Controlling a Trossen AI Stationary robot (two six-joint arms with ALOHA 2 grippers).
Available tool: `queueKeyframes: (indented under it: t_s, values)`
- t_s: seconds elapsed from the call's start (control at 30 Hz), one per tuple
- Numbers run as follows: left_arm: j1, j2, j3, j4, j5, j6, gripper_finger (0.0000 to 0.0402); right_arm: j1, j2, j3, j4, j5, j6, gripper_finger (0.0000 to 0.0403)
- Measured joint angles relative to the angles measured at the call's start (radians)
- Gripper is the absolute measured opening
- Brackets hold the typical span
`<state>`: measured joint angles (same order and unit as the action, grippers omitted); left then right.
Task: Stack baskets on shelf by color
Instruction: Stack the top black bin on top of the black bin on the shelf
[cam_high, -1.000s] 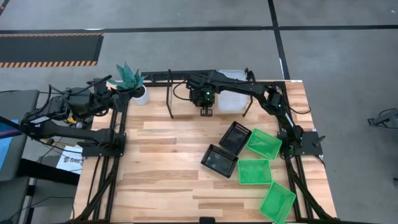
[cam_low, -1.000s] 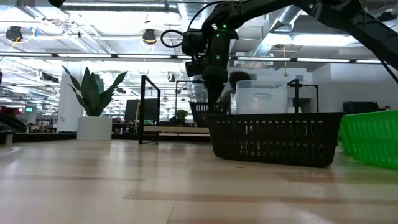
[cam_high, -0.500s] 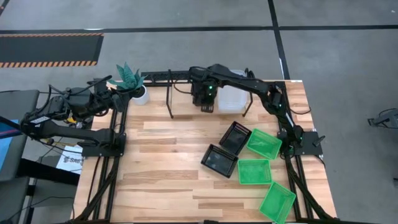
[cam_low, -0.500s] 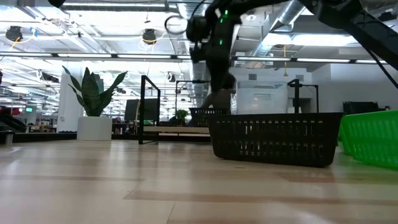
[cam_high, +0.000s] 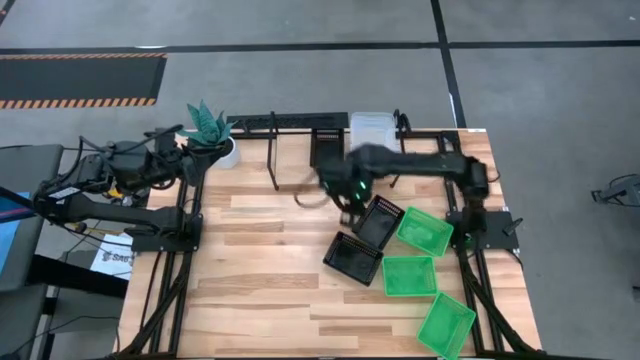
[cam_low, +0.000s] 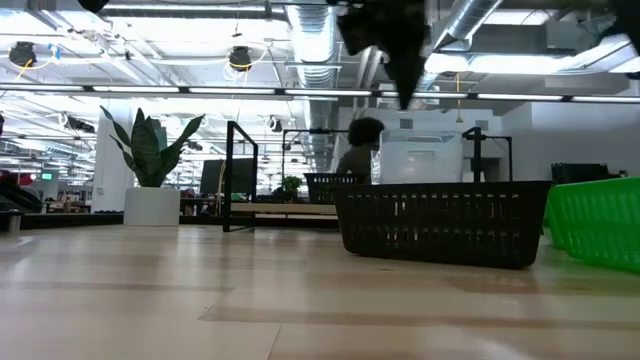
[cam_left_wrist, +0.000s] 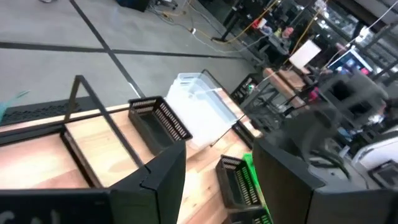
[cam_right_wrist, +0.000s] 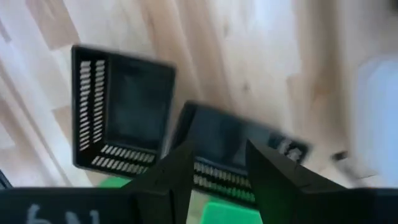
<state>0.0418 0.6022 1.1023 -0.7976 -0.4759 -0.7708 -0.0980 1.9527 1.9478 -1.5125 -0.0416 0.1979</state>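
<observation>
My right gripper (cam_high: 350, 197) hangs open and empty over the table, just left of two black mesh baskets (cam_high: 378, 220) (cam_high: 352, 258); its wrist view looks down on them (cam_right_wrist: 121, 112) (cam_right_wrist: 236, 143). A third black basket (cam_high: 328, 150) sits on the shelf (cam_high: 272, 150), next to the stacked clear baskets (cam_high: 372, 128). Three green baskets (cam_high: 424, 230) (cam_high: 408, 275) (cam_high: 446, 325) lie on the table near the right edge. My left gripper (cam_left_wrist: 217, 180) waits open at the far left, by the plant pot (cam_high: 222, 148).
A green plant in a white pot (cam_low: 150, 205) stands at the shelf's left end. The shelf's black hoop frame (cam_left_wrist: 93, 118) rises over its board. The wooden tabletop (cam_high: 260, 260) left of the baskets is bare. A person's head (cam_low: 362, 135) shows beyond the table.
My right gripper has swung away from above the shelf, toward the near edge and a little right, ending over the black baskets on the table. The black basket on the shelf has come down a little, set down and let go by that gripper. The left arm has kept still.
</observation>
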Motion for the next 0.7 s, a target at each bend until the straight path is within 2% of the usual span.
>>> queueKeyframes:
  t_s: [0.1, 0.2, 0.33, 0.7]
  values:
    - [0.0, 0.0, 0.0, -0.018, 0.0, 0.0, 0.0173, 0.081, -0.11, -0.219, 0.16, 0.012, 0.101, 0.0166]
    - [0.0, 0.0, -0.001, -0.037, 0.0, 0.004, 0.0173, 0.141, -0.182, -0.418, 0.402, 0.013, 0.19, 0.017]
    - [0.0, 0.0, -0.001, -0.043, 0.0, 0.011, 0.0173, 0.153, -0.221, -0.593, 0.627, 0.011, 0.295, 0.0173]
    - [0.0, 0.0, -0.001, -0.06, 0.0, 0.011, 0.0173, 0.139, -0.214, -0.732, 0.627, 0.017, 0.348, 0.0168]
